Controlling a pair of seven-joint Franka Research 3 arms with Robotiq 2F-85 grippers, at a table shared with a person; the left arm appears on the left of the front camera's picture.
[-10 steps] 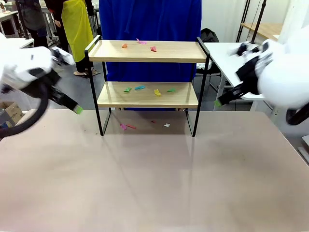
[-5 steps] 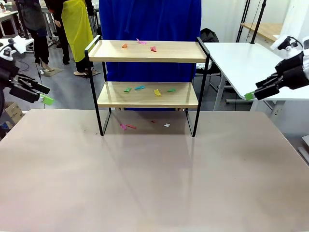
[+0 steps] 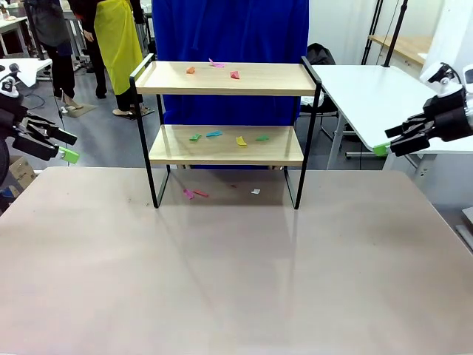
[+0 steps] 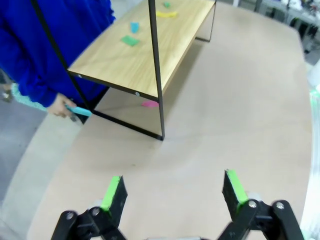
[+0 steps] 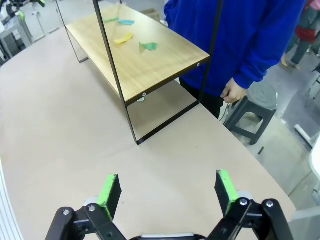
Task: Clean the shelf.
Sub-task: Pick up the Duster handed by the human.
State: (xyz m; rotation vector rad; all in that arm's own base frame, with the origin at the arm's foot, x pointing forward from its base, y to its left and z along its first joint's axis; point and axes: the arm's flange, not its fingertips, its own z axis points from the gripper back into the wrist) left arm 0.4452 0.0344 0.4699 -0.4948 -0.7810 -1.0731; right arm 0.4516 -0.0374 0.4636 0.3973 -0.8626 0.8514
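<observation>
Across the pale counter, nothing lying on it has shifted in the last second. Behind its 12 o'clock edge a person in a blue top stands as before, just behind the shelf. The shelf stands upright on its 4 black legs at 12 o'clock on the counter, in the same spot as in both earlier frames.

What differs is the robot. 1 second ago both white arms loomed large and blurred, with their green tips close in toward the shelf's legs at 10 and 2 o'clock. Now the left claw hangs out beyond the counter's 10 o'clock corner. The right claw hangs beyond the 2 o'clock corner. Both are well apart from the shelf and sit almost exactly where they were 0.5 seconds ago. Each claw is spread wide with its green pads far apart, holding nothing. In each wrist view bare counter shows between the 2 fingers, with the lower board farther off.

Coloured paper scraps lie unmoved: 3 on the top board, 4 on the lower board, and 4 more on the counter beneath, between the legs.
</observation>
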